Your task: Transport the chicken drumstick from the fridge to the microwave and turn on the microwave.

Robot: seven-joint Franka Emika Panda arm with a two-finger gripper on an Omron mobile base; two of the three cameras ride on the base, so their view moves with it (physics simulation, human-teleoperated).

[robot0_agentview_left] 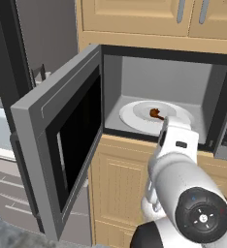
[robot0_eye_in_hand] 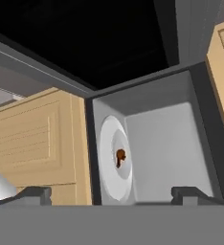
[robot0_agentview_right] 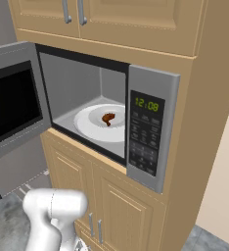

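drumstick on the turntable, door wide open

inside the microwave (robot0_agentview_left: 164, 92), the chicken drumstick (robot0_agentview_left: 156, 114) lies near the middle of the white turntable plate (robot0_agentview_left: 130, 115), a small reddish-brown piece lying on the plate's inner disc. from the right base view the same drumstick (robot0_agentview_right: 108, 118) sits on the plate (robot0_agentview_right: 89, 125) within the grey cavity, and the hand view, rolled on its side, shows it (robot0_eye_in_hand: 120, 157) against the plate (robot0_eye_in_hand: 109, 162) with the cavity's back wall behind.

the microwave door (robot0_agentview_left: 57, 145) stands swung fully out to the left, its dark window facing the arm's side. on the right of the cavity the control panel (robot0_agentview_right: 146, 132) shows a green clock reading and rows of buttons below it.

the gripper (robot0_eye_in_hand: 111, 195) is outside the cavity, in front of the opening. its two dark fingertips (robot0_eye_in_hand: 35, 195) are spread well apart at the bottom of the hand view, with nothing between them. in the left base view the white arm (robot0_agentview_left: 176, 145) rises in front of the lower cabinet and points toward the opening, its end overlapping the plate's near edge in the picture.

light wooden cabinet doors (robot0_agentview_right: 111, 211) lie below the microwave, and more cabinets (robot0_agentview_right: 121, 19) with silver handles above it. at the far left of the left base view part of the dark fridge (robot0_agentview_left: 8, 48) shows behind the open door.
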